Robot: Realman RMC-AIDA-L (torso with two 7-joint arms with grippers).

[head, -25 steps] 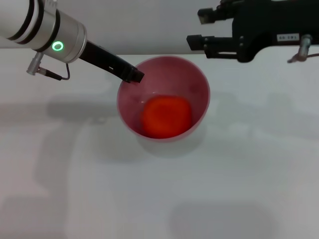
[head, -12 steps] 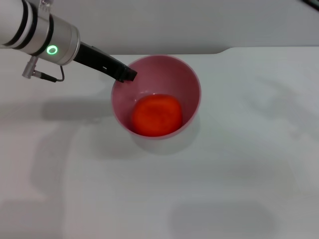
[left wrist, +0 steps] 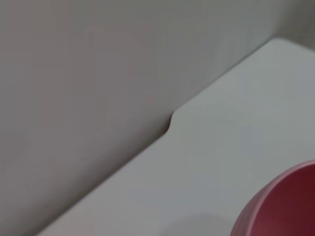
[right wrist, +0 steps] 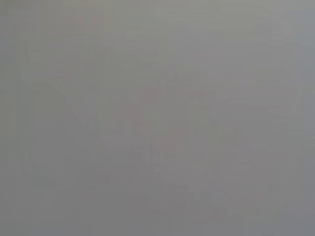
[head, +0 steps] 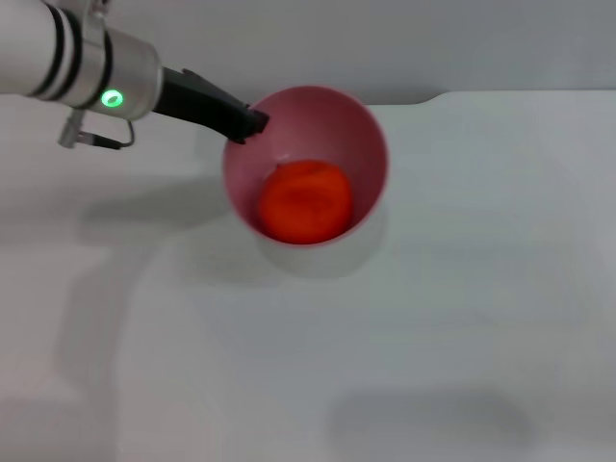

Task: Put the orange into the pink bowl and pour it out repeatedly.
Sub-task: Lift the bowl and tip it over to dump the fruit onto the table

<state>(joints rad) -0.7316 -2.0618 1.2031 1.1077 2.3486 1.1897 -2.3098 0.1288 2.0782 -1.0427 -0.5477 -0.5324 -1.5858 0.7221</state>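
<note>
Head view shows the pink bowl [head: 306,164] near the far edge of the white bench [head: 404,337], a little toward the bench's left side, with its mouth turned up toward the camera. The orange [head: 304,200] sits inside it, low against the near wall, filling much of the hollow. The left tool [head: 252,123] reaches in from the far left corner of the bench; its dark tip meets the far-left part of the bowl's thin rim and appears to be pinching it, though only one dark finger [head: 217,108] shows clearly, so how the other one stands inside or outside the wall cannot be told for certain. Behind the finger, the silver wrist [head: 106,77] carries a small green ring light [head: 114,97]. A soft shadow of the bowl lies on the bench just beside its near side.

Left wrist view catches only a curved piece of the pink bowl [left wrist: 285,206] in one corner, with bare bench [left wrist: 211,157] beyond it and the bench's far edge, which has a small step in it, running against a grey wall [left wrist: 88,73].

Right wrist view shows nothing but flat grey; the right tool appears in none of the pictures.
</note>
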